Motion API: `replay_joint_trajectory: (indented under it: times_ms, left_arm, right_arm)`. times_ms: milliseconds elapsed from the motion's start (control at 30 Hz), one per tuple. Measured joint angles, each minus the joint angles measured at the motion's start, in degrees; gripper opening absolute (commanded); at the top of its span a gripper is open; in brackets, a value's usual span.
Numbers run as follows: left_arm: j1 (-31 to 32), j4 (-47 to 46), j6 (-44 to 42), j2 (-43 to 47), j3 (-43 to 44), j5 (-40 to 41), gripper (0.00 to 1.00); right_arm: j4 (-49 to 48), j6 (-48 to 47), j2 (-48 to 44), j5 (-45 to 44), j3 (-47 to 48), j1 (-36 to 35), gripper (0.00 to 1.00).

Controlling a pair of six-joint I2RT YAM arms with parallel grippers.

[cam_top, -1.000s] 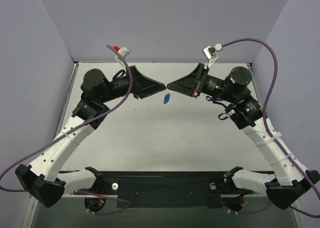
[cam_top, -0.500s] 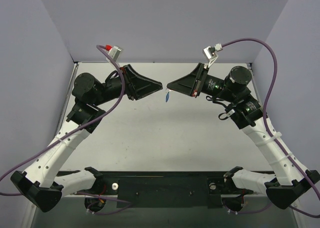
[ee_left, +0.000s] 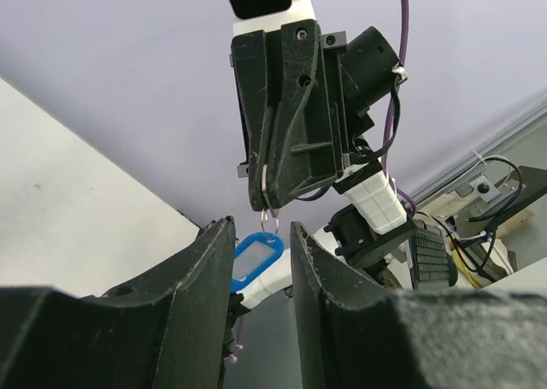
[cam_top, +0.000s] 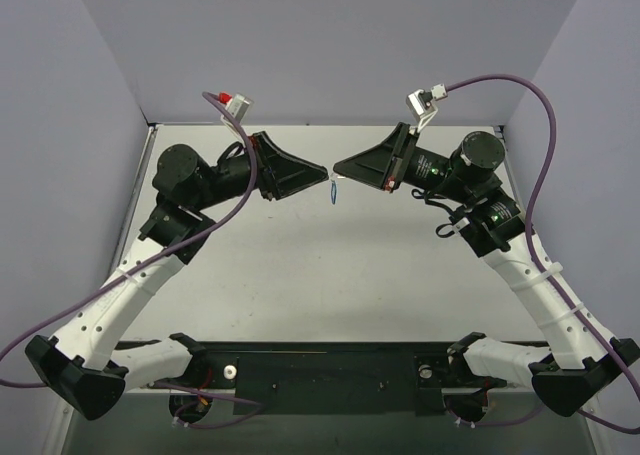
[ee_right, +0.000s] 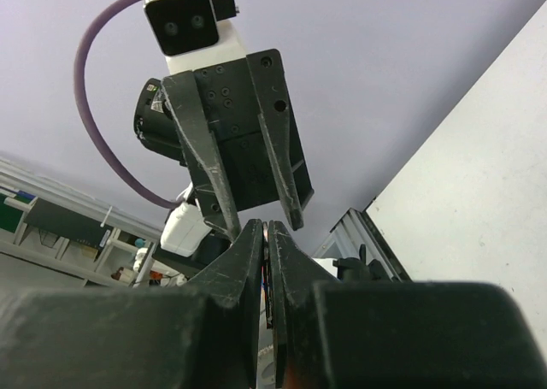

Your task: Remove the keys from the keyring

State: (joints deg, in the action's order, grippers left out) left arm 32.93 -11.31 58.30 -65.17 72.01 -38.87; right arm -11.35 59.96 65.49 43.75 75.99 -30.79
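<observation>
Returning from its drawn-back pose, the left gripper (cam_top: 325,171) sits nose to nose with the right gripper (cam_top: 338,168) in the overhead view, with a blue tag (cam_top: 334,189) dangling just beneath them. From the left wrist, the left jaws stand apart with the tag showing between them, while the right jaws pinch the keyring (ee_left: 270,221). From the right wrist, the right fingers press together on something thin. The keys are too small to make out. None looks freed, so the separation seems wholly left to do.

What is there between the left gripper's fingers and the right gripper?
Only the keyring with its blue tag, hanging from the shut right gripper; the left wrist view shows it.
</observation>
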Motion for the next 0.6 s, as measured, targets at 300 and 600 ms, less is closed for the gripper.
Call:
replay_joint_trajectory:
  times_ms: [300, 600]
  left_arm:
    - [2.78, -1.42, 0.59, -1.55, -0.55, 1.29, 0.39]
    - [5.40, -2.97, 1.01, -3.02, -0.55, 3.30, 0.37]
  right_arm:
    - [-2.75, 1.81, 0.04, 0.00, 0.00, 0.00, 0.00]
    - [-3.23, 2.01, 0.04, -0.02, -0.50, 0.00, 0.00]
